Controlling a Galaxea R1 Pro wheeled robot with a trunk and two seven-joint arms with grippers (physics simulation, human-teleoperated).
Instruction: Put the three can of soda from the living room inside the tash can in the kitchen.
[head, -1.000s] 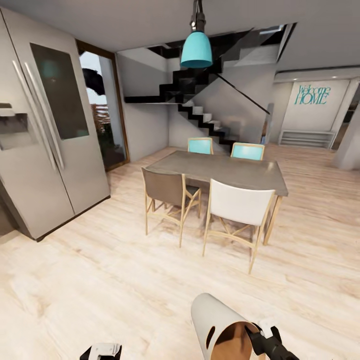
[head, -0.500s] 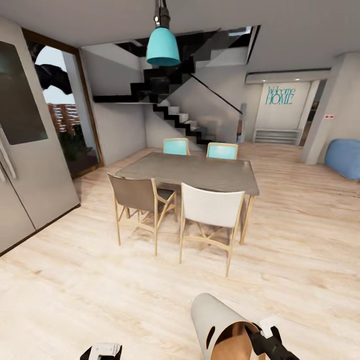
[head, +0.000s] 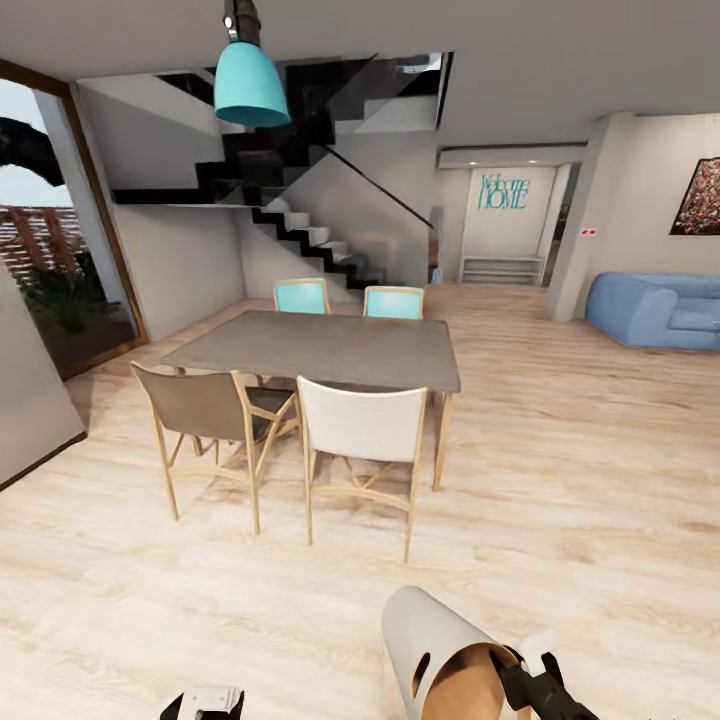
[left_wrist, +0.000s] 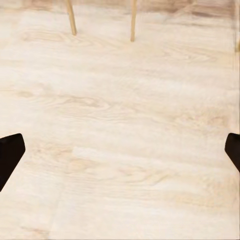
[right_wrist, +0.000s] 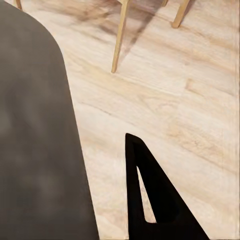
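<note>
A grey trash can (head: 430, 640) with a coppery inside lies tilted low in the head view, its open mouth toward me. My right gripper (head: 535, 680) is shut on its rim. In the right wrist view the can's dark wall (right_wrist: 35, 140) stands close beside one black finger (right_wrist: 150, 190). My left gripper (head: 203, 703) hangs low over bare wood floor, open, with its fingertips (left_wrist: 9, 152) far apart and nothing between them. The cans of soda are out of view. The living room's blue sofa (head: 655, 310) is far right.
A grey dining table (head: 320, 345) stands ahead with a white chair (head: 360, 425) and a brown chair (head: 205, 405) on the near side. A teal pendant lamp (head: 250, 85) hangs above. The fridge's edge (head: 30, 400) is at the left, stairs (head: 300, 225) behind. Open floor runs right.
The whole view has swung to the right: the fridge has slid off to the left and the blue sofa has come into sight. Both grippers and the trash can keep their places.
</note>
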